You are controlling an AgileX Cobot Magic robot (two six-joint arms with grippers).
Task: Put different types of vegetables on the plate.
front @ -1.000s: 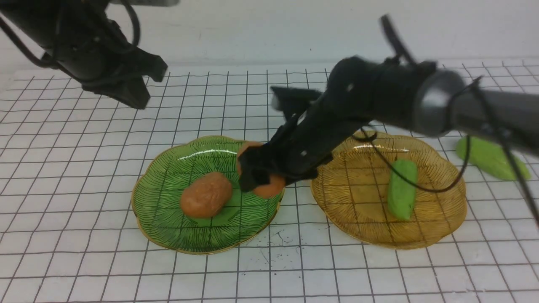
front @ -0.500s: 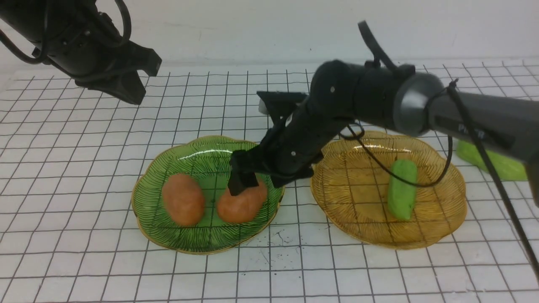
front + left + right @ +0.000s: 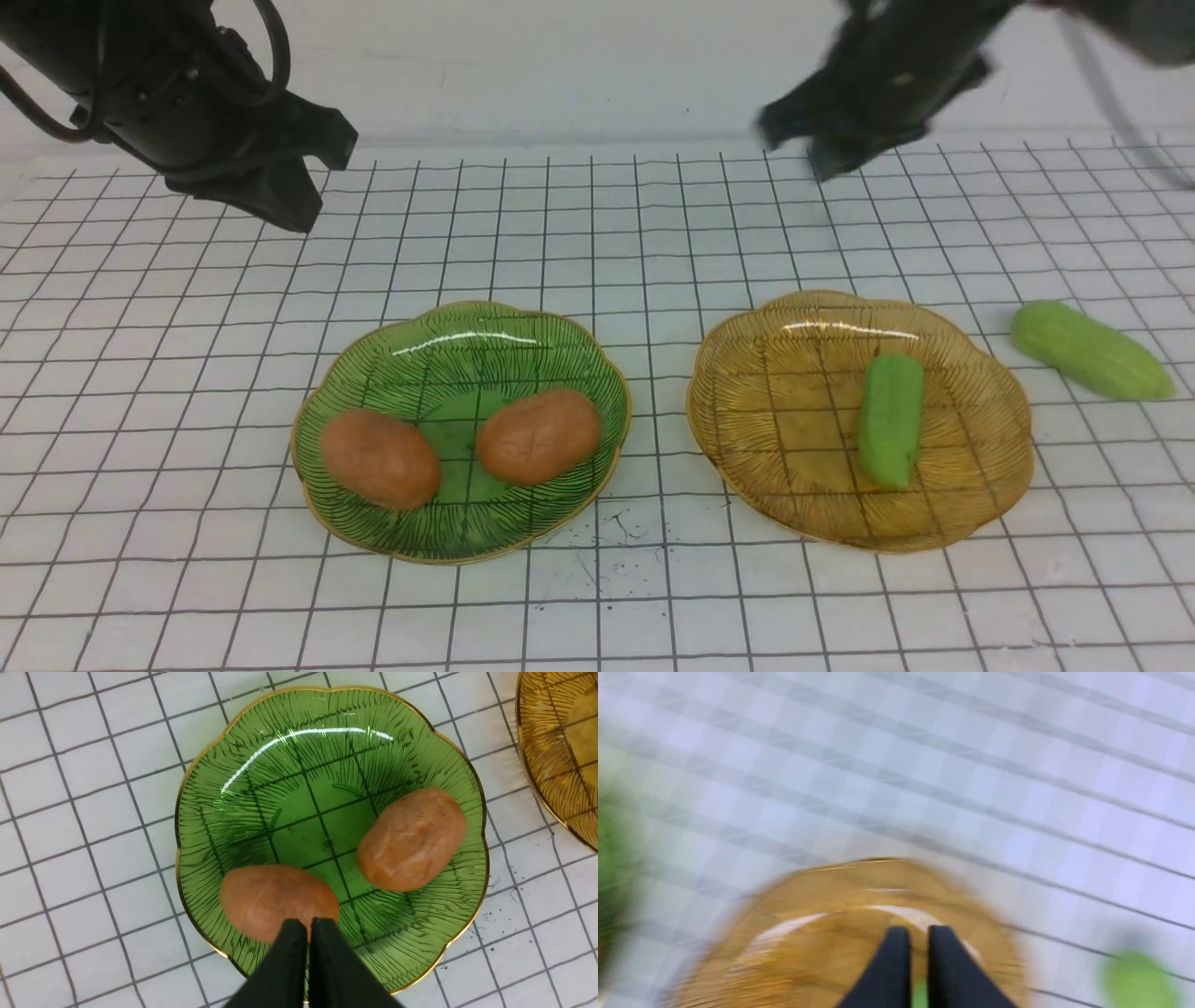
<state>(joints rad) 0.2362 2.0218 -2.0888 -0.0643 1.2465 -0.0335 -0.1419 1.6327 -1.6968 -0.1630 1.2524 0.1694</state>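
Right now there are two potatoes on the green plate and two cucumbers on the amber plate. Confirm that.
Not quite. The front view shows two potatoes on the green plate, but only one cucumber on the amber plate. The second cucumber lies on the table beside it.

White counter (image 3: 187,392), ruled in a dark grid. Translucent green plate (image 3: 411,373), ribbed with dark radiating lines, gold along the rim. Amber plate (image 3: 784,411), same ribbing. Orange-brown on both potatoes (image 3: 380,458) (image 3: 539,436). Light green on the cucumber (image 3: 892,420) in the amber plate and on the other cucumber (image 3: 1090,350). Black on the left gripper (image 3: 308,926) and right gripper (image 3: 913,934).
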